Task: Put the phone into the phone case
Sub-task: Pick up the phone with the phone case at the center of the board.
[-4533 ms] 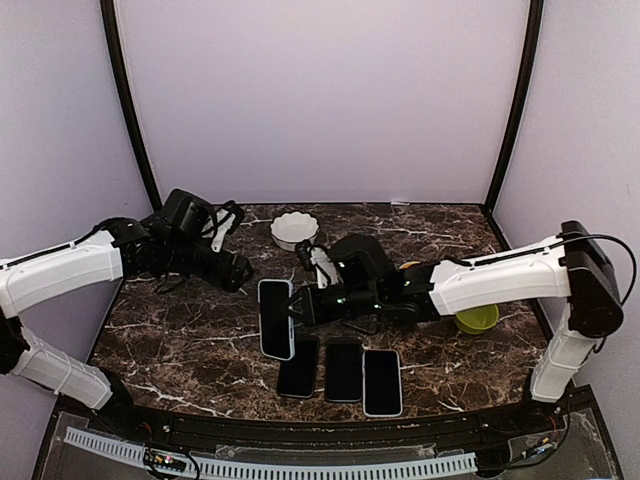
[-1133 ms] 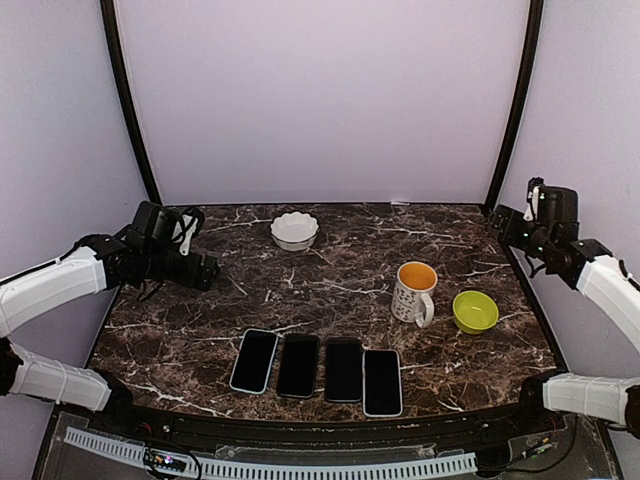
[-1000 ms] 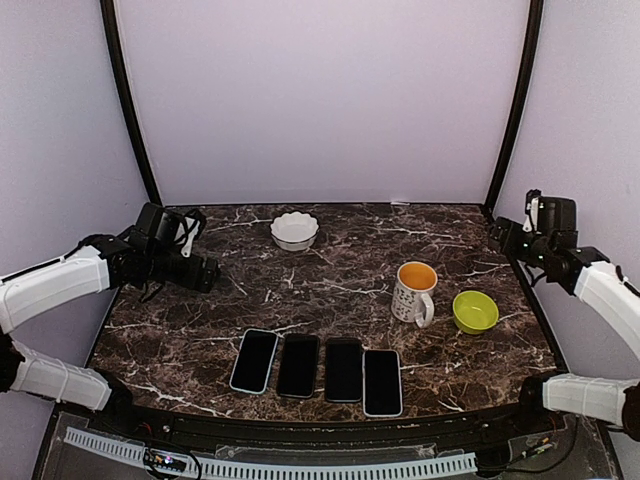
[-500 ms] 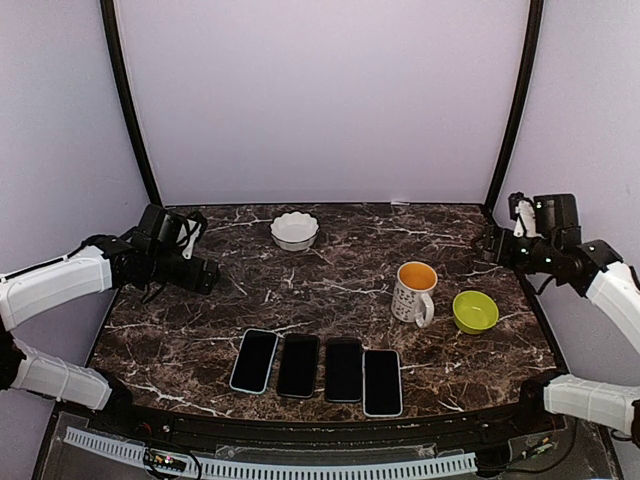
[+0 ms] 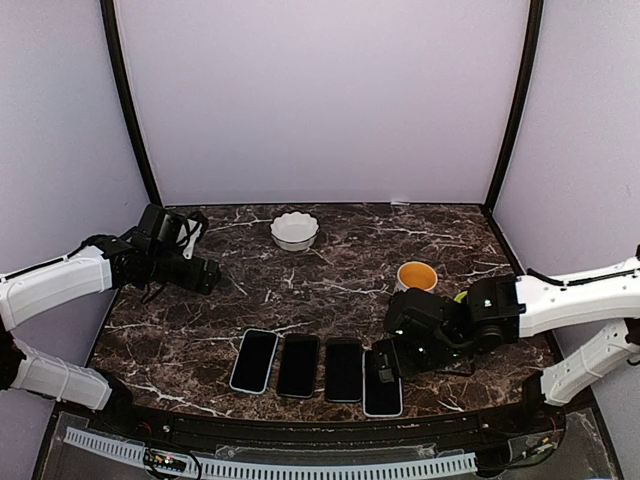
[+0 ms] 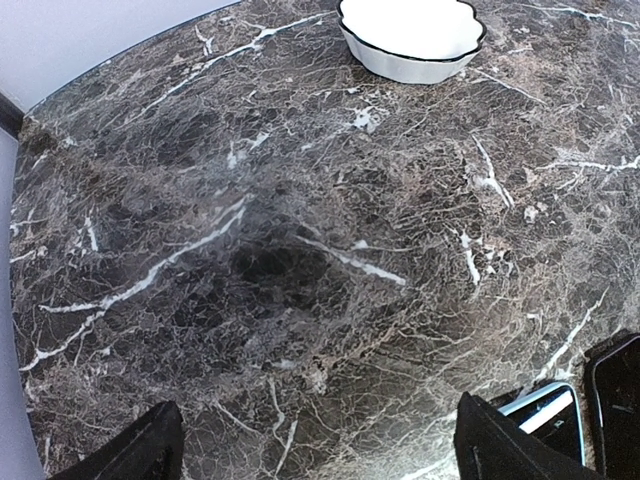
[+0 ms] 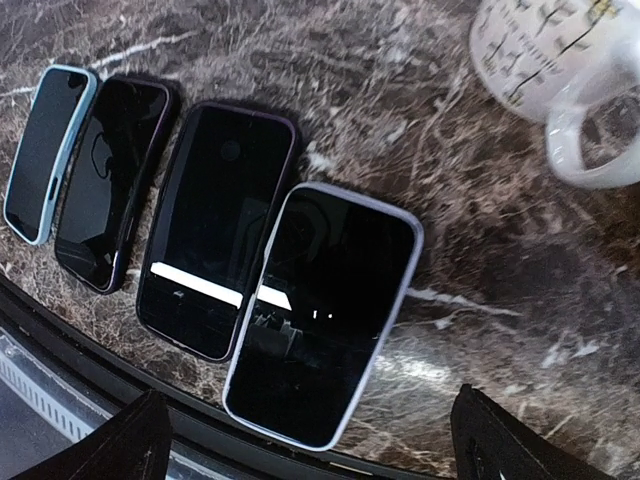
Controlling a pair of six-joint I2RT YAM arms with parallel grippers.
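Right gripper point(image 5: 385, 365) has swung in from the right wall and now hovers just in front of the mug point(image 5: 415, 277), over the white-cased phone point(image 7: 325, 310). Its jaws stand wide apart and hold nothing. Four phones lie flat in one row, forward and left of the mug, sides nearly touching. The blue-cased phone point(image 5: 254, 360) lies farthest from the mug. The first dark-cased phone point(image 5: 298, 365) and the second dark-cased phone point(image 5: 343, 369) lie between. Left gripper point(image 5: 203, 276) remains well left of the mug, jaws fully spread, empty.
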